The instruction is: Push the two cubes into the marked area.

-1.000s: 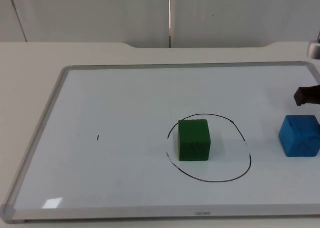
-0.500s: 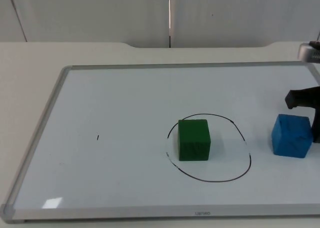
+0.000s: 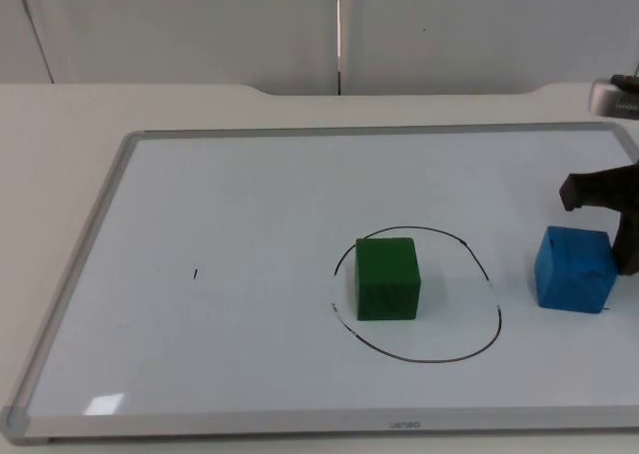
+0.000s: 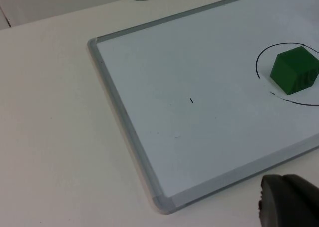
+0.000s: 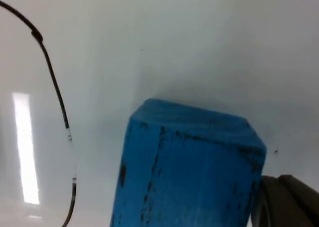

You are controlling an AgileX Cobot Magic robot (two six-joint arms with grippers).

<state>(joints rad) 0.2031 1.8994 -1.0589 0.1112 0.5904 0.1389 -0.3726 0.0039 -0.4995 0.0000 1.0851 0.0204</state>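
The green cube (image 3: 386, 278) (image 4: 294, 70) stands inside the black hand-drawn circle (image 3: 417, 293) (image 4: 260, 60), in its left half. Just right of that circle, outside the line, stands the blue cube (image 3: 574, 268) (image 5: 187, 172). My right gripper (image 3: 617, 210) is at the picture's right edge, against the blue cube's right and far sides. In the right wrist view its black tip (image 5: 286, 202) sits beside the cube, with the circle's line (image 5: 55, 87) beyond. My left gripper (image 4: 289, 203) waits off the board's near-left corner.
Both cubes sit on a whiteboard with a grey metal frame (image 3: 88, 234) (image 4: 122, 122) lying flat on the white table. A small black tick (image 3: 196, 273) marks the board's left half. The grey partition wall stands behind.
The right gripper moved left and the blue cube slid left with it, from the picture's right edge towards the circle, turning slightly. The green cube stayed put.
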